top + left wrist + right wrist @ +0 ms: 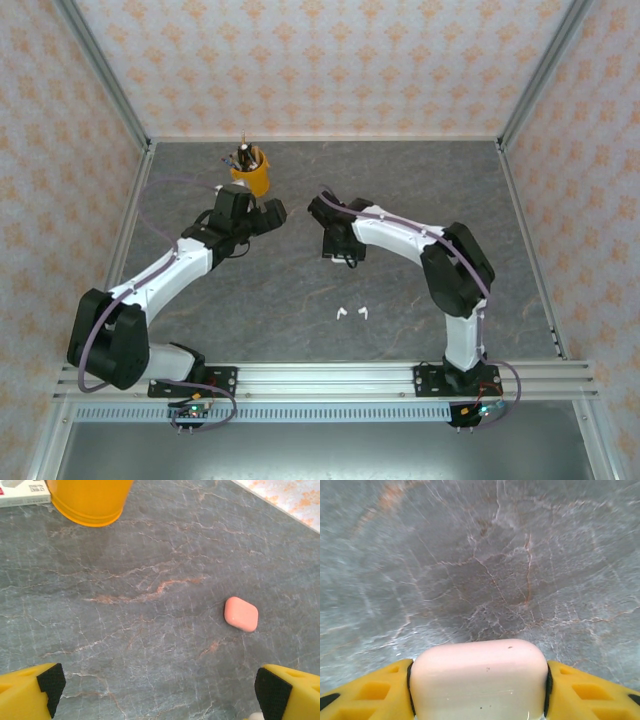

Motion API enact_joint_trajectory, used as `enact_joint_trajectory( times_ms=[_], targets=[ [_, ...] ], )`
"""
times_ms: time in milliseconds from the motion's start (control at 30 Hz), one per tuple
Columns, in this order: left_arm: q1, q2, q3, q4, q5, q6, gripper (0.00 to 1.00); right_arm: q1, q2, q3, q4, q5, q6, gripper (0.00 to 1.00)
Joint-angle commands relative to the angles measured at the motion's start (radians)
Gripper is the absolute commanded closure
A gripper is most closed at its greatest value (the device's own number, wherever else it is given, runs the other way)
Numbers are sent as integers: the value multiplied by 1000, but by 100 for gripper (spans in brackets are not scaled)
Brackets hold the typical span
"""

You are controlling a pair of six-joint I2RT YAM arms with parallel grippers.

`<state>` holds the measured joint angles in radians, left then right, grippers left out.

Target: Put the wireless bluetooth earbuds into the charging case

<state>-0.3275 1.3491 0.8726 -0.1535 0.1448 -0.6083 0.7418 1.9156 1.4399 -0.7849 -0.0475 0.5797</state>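
Earbuds (341,313): two white, side by side on surface (430,180), base-side of your right fingers (365,690), nearer them than left fingers (30,692). Right fingers pinch pale case (480,675). Left fingers wide, empty; pink case (241,614) ahead-right of them. Stem axis unreadable.

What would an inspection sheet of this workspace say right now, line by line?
Surface: grey marbled tabletop, no spills seen.
Job's things: two white earbuds lying loose near the front; pink case closed on the table; pale case in the right gripper.
Clutter: yellow cup holding pens; white box beside it.
Grippers: left gripper open above bare table; right gripper's fingers pressed on both sides of the pale case.
Cables: purple cables run along both arms.
Surroundings: patterned walls, aluminium frame.
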Motion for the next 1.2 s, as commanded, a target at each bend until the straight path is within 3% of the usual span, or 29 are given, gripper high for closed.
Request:
enact_joint_trajectory(
  times_ms=[0,300,467,700,1167],
  targets=[
    [-4,-46,-57,113,70,19,0,-37,-62,31,-4,32,41,46],
    [-4,-66,-199,433,283,-16,0,-151,-125,82,96,-94,145,46],
    [-8,-37,-244,600,344,-68,0,-173,-122,143,130,-164,200,47],
    [-53,5,-280,786,318,-125,1,-177,-93,199,180,-245,285,47],
    [-128,168,-188,902,256,-160,12,-177,-87,191,267,-333,396,47]
  ],
)
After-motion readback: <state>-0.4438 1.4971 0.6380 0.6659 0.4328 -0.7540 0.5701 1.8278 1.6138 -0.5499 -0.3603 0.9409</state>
